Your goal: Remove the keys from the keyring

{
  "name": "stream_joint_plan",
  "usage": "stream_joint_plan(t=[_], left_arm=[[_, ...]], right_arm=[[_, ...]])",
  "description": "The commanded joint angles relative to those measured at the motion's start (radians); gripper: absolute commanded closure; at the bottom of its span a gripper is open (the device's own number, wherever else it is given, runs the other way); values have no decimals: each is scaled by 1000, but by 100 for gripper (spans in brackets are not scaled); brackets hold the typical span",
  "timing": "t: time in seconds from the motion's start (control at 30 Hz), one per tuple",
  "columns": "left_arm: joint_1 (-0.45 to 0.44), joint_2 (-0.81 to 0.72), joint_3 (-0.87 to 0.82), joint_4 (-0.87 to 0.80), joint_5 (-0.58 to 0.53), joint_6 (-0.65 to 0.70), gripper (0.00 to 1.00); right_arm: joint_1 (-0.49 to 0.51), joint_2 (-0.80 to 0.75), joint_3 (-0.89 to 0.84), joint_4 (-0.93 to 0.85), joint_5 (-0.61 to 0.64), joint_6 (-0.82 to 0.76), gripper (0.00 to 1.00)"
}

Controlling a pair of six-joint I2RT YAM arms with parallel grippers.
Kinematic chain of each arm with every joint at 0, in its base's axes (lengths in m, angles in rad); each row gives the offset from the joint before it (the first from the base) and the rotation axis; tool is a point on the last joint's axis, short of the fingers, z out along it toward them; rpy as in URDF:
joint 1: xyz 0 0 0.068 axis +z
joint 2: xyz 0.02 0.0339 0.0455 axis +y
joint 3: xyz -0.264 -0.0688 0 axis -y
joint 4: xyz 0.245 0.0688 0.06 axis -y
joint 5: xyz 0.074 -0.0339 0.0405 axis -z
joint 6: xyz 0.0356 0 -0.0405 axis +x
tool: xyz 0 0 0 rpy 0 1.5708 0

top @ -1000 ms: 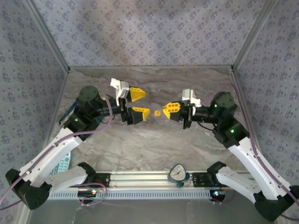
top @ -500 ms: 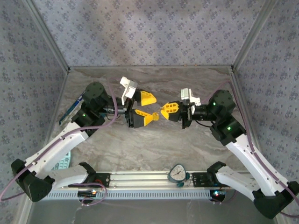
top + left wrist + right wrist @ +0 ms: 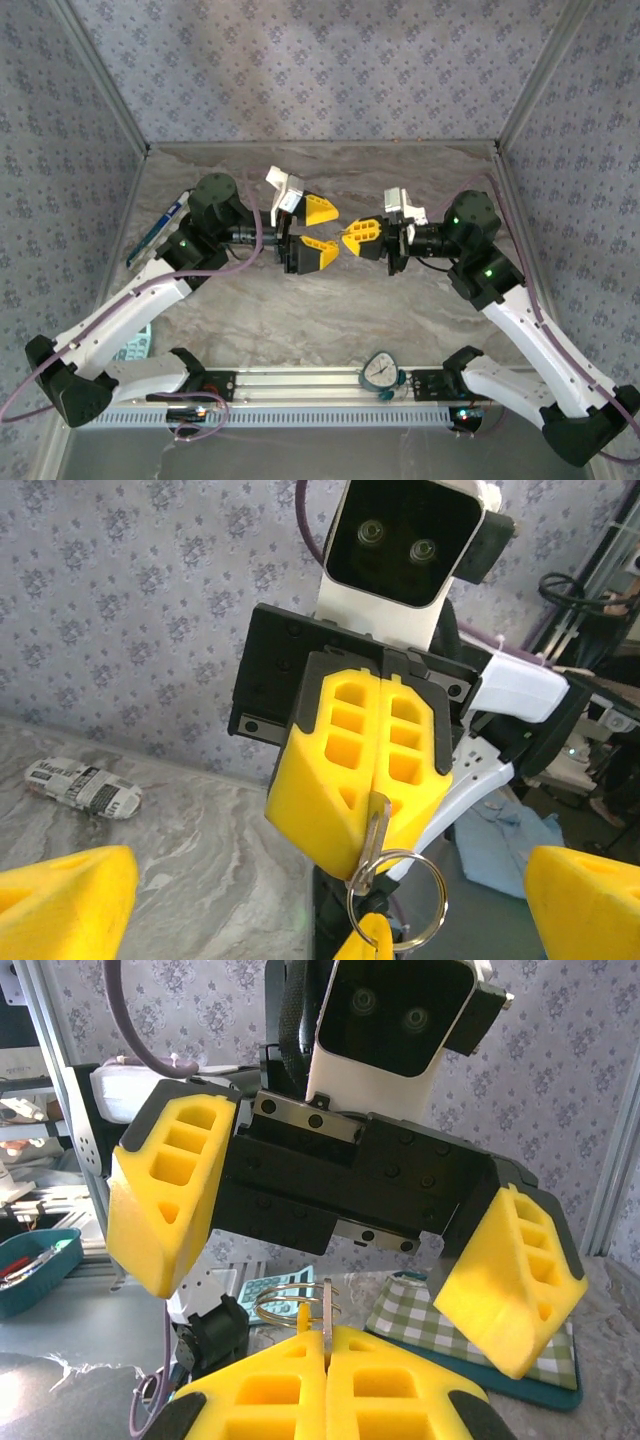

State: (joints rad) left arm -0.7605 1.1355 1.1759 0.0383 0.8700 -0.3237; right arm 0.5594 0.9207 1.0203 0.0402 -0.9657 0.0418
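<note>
Of the keys (image 3: 376, 825), one is clamped by its shaft in the clenched right claw (image 3: 350, 237), mid-air over the middle of the desk (image 3: 300, 310). The ring (image 3: 442, 890) is hung below it, with a yellow-headed key at the bottom. The left claw (image 3: 333, 230) is spread wide, with nothing gripped. If the ring gets grabbed off-centre, the shaft could be yanked out of the right pads and the lot dropped. Where the ring's split sits can't really be made out.

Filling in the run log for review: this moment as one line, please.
left gripper: open, facing keyring | right gripper: shut on key | keyring: hangs below key
</note>
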Motion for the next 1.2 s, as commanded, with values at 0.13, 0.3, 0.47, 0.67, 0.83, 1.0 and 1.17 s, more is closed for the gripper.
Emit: stream_joint_plan(t=[0.13, 0.3, 0.47, 0.67, 0.83, 1.0, 1.17], left_arm=[[-27, 10, 54, -71, -60, 86, 1], [-40, 11, 65, -118, -109, 123, 2], [-39, 5, 61, -129, -161, 133, 4], [-39, 0, 59, -124, -190, 139, 5], [-39, -8, 57, -127, -207, 142, 5], [-31, -9, 54, -130, -215, 140, 8], [-11, -21, 43, -114, -236, 124, 12]], right_arm=[[14, 14, 40, -8, 5, 8, 100], [19, 17, 46, -10, 10, 7, 100], [29, 18, 54, -22, 5, -3, 100], [36, 17, 55, -33, 2, -9, 100], [39, 17, 57, -33, -14, -11, 100], [45, 14, 62, -40, -21, -13, 100], [51, 7, 62, -50, -34, -16, 100]])
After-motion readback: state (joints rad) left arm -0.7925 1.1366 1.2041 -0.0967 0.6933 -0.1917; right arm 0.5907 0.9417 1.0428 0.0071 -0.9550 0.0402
